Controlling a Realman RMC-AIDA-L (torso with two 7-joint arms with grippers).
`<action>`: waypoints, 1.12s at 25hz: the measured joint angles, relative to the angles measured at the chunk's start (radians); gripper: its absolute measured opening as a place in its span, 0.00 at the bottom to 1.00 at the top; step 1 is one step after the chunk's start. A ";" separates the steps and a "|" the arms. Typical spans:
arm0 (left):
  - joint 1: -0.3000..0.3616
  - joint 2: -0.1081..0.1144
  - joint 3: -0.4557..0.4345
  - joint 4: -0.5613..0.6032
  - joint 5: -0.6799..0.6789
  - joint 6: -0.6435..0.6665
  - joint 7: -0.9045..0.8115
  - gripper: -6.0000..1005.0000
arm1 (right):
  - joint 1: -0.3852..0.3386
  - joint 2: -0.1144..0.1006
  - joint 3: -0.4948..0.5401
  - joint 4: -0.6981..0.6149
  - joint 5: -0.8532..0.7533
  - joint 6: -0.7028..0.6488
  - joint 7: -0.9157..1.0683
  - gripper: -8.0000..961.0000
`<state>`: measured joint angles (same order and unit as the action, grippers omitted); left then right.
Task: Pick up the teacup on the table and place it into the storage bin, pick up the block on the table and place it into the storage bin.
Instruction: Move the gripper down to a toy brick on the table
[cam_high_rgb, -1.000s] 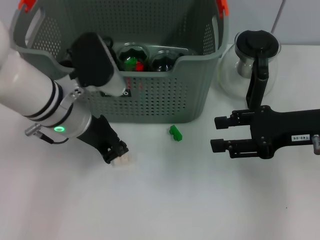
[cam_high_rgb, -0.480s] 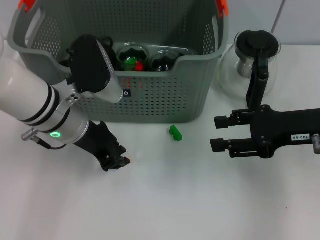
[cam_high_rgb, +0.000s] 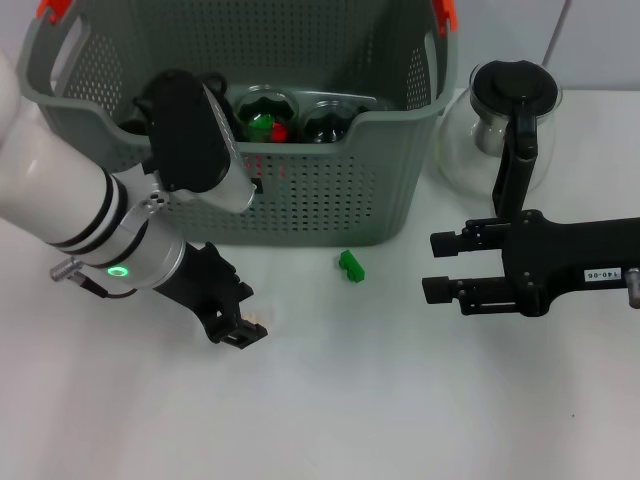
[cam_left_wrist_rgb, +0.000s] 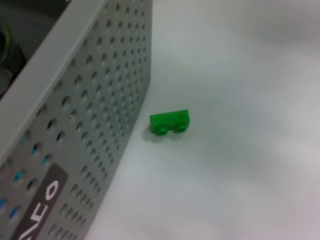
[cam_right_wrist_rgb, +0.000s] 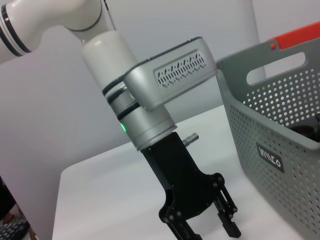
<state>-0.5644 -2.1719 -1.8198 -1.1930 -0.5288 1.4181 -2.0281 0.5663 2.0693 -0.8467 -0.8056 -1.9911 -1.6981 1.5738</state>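
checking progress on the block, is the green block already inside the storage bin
No, the green block lies on the white table just in front of the storage bin, outside its perforated wall.

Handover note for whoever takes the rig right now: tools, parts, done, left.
Left tool: low at the table in front of the storage bin, a small pale object at its tips; grip not clear.
Right tool: open, empty, level over the table, right of the green block.
Block: on the table just in front of the bin, not in it.
Bin holds glassy items; cannot tell if the teacup is among them.
Left: bin the block; confirm the teacup.
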 joint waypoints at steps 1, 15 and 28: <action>0.000 0.000 0.007 0.005 0.003 -0.011 0.000 0.51 | 0.000 0.000 0.000 0.000 0.000 0.000 0.000 0.71; 0.014 0.001 0.078 0.033 0.018 -0.095 -0.002 0.53 | 0.001 0.000 0.003 0.000 -0.001 0.003 0.000 0.71; 0.014 -0.001 0.073 0.051 0.037 -0.121 -0.010 0.48 | 0.003 0.000 0.003 0.000 -0.002 0.005 0.000 0.71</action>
<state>-0.5508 -2.1724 -1.7466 -1.1425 -0.4921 1.2973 -2.0377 0.5692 2.0693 -0.8436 -0.8054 -1.9927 -1.6933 1.5739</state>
